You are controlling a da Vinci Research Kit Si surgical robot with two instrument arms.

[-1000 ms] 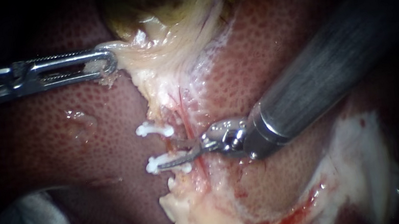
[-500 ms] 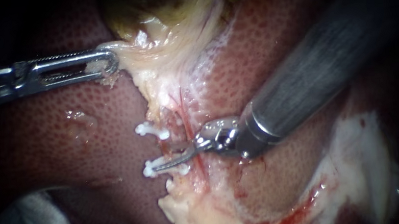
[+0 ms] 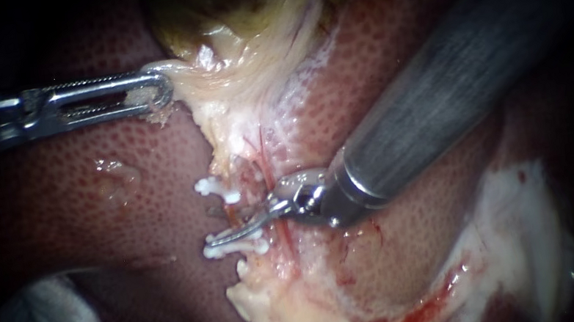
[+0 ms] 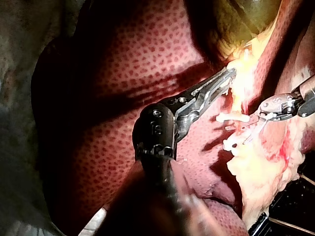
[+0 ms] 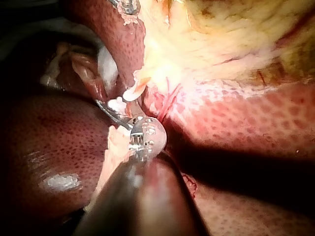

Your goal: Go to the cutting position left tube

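My left instrument (image 3: 158, 91) comes in from the left over the liver (image 3: 86, 209). Its long toothed jaws are clamped on a fold of pale tissue at the narrow end of the gallbladder (image 3: 237, 64), one jaw on each side, and the fold is stretched out sideways.

My right instrument (image 3: 225, 224) comes down from the upper right, its thick shaft crossing the liver, and ends in two thin curved jaws like blades. They stand apart with a gap between them and grip nothing.

The left tube (image 3: 240, 208) runs down from the gallbladder along the edge of the liver and carries two white clips, the upper clip (image 3: 216, 186) and the lower clip (image 3: 235, 246). My right jaws reach across the tube in the stretch between the two clips. The lower jaw lies just above the lower clip, almost along it. The upper one shows only faintly, nearer the upper clip. Whether either jaw touches the tube I cannot tell.

Just right of the tube a thin red strand (image 3: 268, 178) runs the same way and passes under the instrument's joint. Below the clips lies a lump of pale fat (image 3: 285, 316)
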